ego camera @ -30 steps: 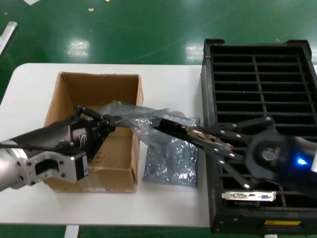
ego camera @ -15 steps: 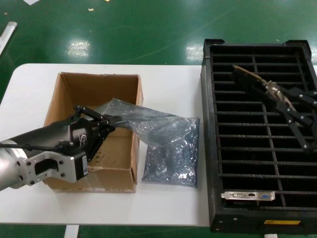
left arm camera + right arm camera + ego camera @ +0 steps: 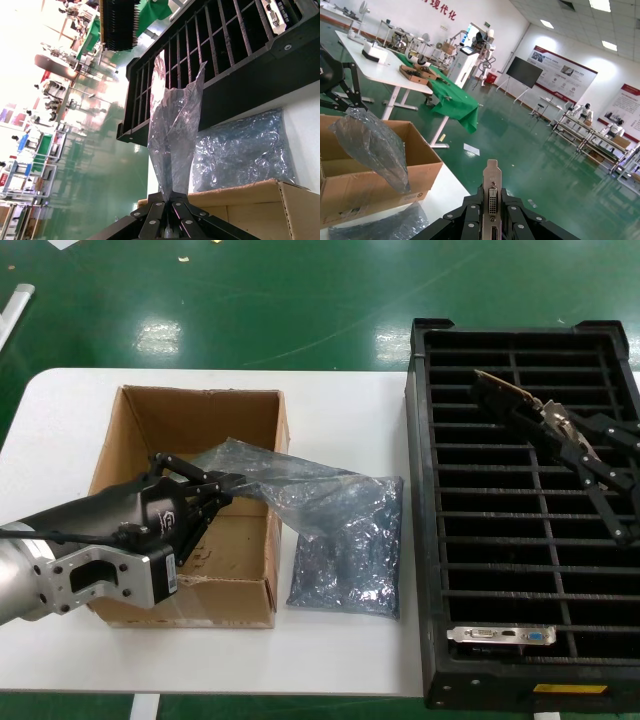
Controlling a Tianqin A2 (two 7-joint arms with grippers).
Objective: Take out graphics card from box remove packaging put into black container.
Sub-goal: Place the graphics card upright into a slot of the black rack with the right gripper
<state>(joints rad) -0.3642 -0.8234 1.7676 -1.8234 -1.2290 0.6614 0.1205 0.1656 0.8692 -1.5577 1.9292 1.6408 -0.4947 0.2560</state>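
Now right gripper (image 3: pixel 553 432) pinches card (image 3: pixel 497 397) over crate (image 3: pixel 421 540) (1 o'clock); left gripper (image 3: pixel 232 483) pinches empty bag (image 3: pixel 290 480) above box (image 3: pixel 130 430).

1. Head view: set high, facing forward and down; takes in the whole white surface (image 3: pixel 340 400), the box (image 3: pixel 190 500), the black container (image 3: pixel 520 510) and green floor beyond.
2. Left wrist view: set close behind the left gripper (image 3: pixel 167 210), facing along its fingers; the scene appears turned on its side. It looks past the held packaging (image 3: pixel 172 135) across to the black container (image 3: pixel 210 65) and the hall beyond.
3. Right wrist view: set close behind the right gripper (image 3: pixel 491 212), facing level across the hall, with the graphics card (image 3: pixel 492 192) bracket nearest.
4. Shared: all three views show the box (image 3: pixel 375 165) and the packaging (image 3: pixel 372 145); head and left wrist views share the black container.
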